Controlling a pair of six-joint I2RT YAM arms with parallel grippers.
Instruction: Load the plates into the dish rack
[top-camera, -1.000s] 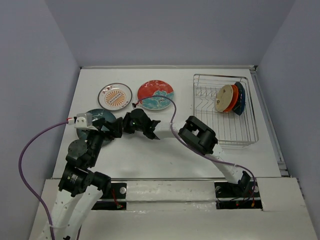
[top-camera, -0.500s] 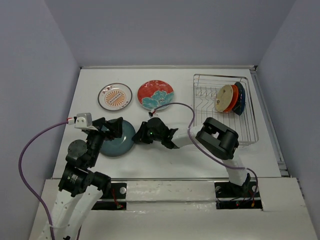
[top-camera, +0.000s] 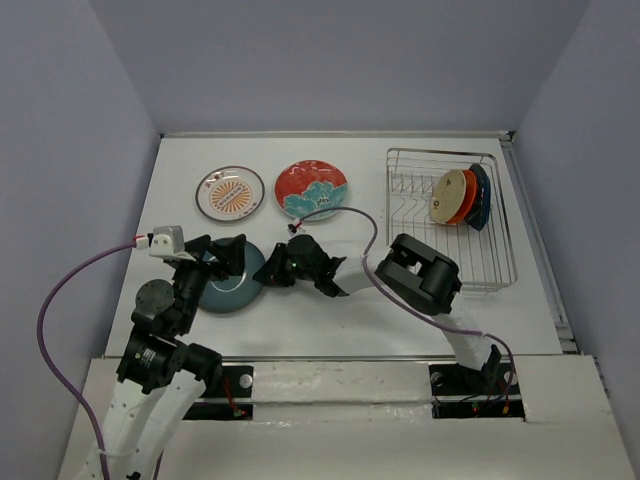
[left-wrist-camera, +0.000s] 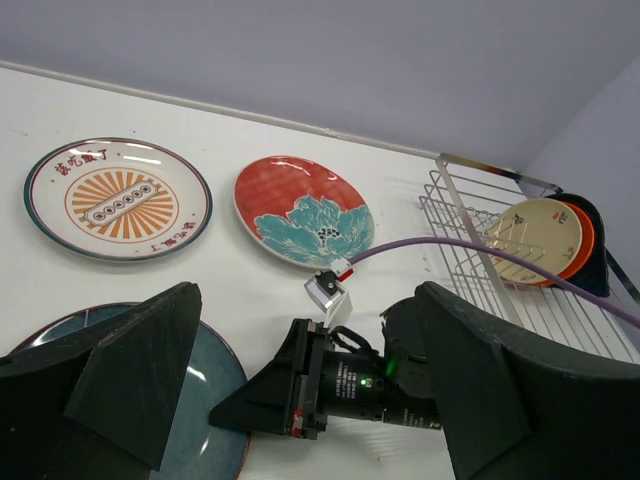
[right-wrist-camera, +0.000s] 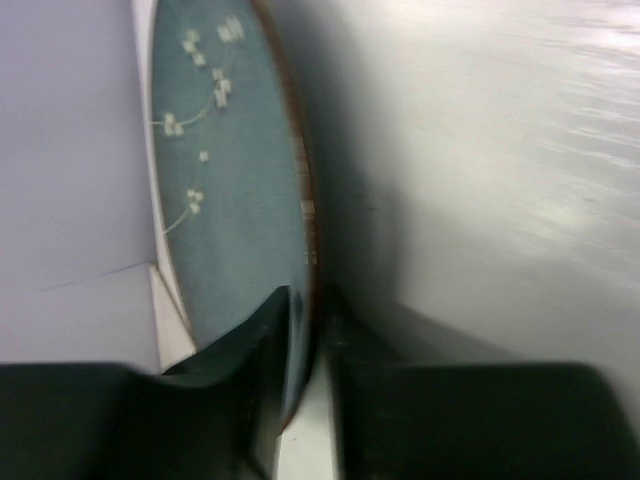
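**Dark teal plate pinched at rim: handling notes**

Left claw (left-wrist-camera: 308, 290): fingers spread wide, nothing held, poised over the left side of the dark teal plate (top-camera: 226, 284). Plate low near the left edge of the surface (top-camera: 330, 330), toward the near side. Right claw (right-wrist-camera: 305, 330): clenched on that plate's right rim, a finger on each face. Cannot tell whether the rim is clear of the surface.

Sunburst plate (top-camera: 230, 193) and red plate (top-camera: 311, 189): flat along the far edge, untouched. Dish rack (top-camera: 440, 152): far right corner. Cream-yellow plate (top-camera: 447, 197), orange plate (top-camera: 466, 195) and dark blue plate (top-camera: 482, 195) standing on edge in its slots.

Judged: glazed ceramic, so rigid, brittle and slick, and weighty for a one-sided pinch. Best gripped deep over the rim lip. Likely to swivel between the fingers. Risk of chipping against the rack wires on entry.
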